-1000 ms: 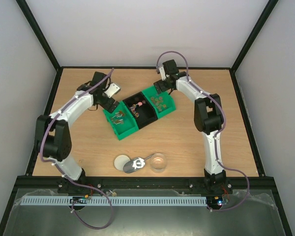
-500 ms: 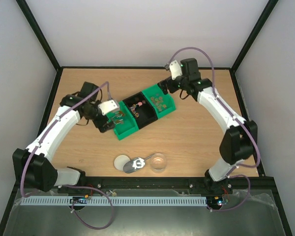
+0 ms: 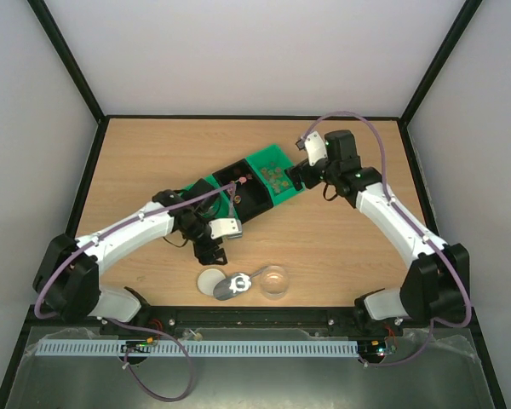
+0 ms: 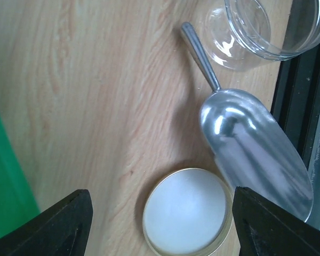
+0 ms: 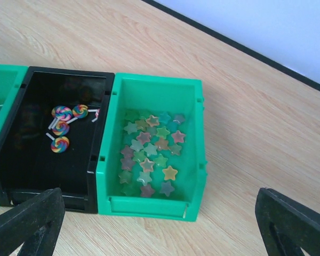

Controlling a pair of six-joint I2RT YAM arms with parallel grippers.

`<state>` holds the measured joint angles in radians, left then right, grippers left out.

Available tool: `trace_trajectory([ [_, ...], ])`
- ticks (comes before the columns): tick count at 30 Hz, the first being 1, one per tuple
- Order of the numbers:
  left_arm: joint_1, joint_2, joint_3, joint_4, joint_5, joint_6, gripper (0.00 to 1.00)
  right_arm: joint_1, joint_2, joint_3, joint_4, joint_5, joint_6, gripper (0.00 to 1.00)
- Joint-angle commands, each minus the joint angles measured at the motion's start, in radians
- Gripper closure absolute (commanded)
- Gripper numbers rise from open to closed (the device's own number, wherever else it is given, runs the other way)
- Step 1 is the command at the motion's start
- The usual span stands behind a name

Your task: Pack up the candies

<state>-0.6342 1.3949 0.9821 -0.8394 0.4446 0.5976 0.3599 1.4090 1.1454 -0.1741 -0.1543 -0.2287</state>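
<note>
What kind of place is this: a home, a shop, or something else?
Probably a robot test cell in a lab: a left arm and a right arm are mounted on one wooden table, black-framed white walls enclose it, and a green bin of candies is set out.

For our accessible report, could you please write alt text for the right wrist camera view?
A green bin holds star-shaped candies in mixed colours, and a black bin touching its left side holds a few swirl lollipops. Both sit on a wooden table, with the right gripper's dark fingers open in the bottom corners.
</note>
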Motion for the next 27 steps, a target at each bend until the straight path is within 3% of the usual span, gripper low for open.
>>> trace_trajectory([
  [1, -0.037, -0.011, -0.06, 0.079, 0.057, -0.061, 0.26, -0.004, -0.072, -0.043, 0.006, 0.065, -0.033, 0.01],
  [8, -0.138, -0.03, -0.123, 0.117, 0.028, -0.055, 0.29, -0.006, -0.114, -0.074, -0.021, 0.008, 0.013, 0.01],
  [18, -0.171, 0.06, -0.139, 0.127, 0.009, -0.05, 0.34, -0.006, -0.114, -0.072, -0.004, 0.01, 0.024, 0.01],
  [27, -0.177, 0.135, -0.132, 0.143, 0.011, -0.059, 0.48, -0.007, -0.119, -0.092, 0.008, 0.008, 0.075, 0.01],
])
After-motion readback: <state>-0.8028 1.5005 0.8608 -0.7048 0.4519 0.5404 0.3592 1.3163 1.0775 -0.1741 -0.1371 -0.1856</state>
